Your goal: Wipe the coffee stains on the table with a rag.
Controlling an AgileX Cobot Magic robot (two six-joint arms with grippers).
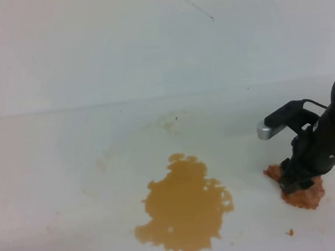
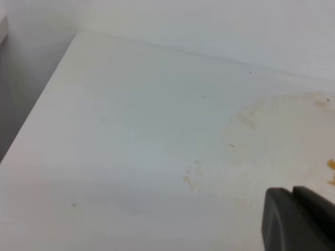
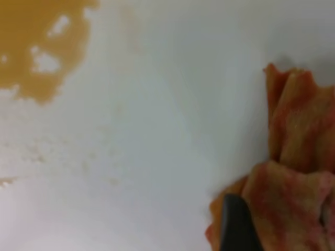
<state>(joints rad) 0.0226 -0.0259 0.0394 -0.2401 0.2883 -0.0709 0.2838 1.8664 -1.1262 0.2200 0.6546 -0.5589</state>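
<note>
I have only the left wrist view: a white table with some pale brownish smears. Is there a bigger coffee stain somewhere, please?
Observer: Yes. The exterior high view shows a large tan-brown puddle on the table, at the front, near the middle.
Operator: And where is the rag?
Observer: The rag lies to the right of the puddle, apart from it.
Operator: Is an arm near it?
Observer: The right gripper is down on the rag. The right wrist view shows one of its fingers at the cloth's edge. Whether it grips, I cannot tell.
</note>
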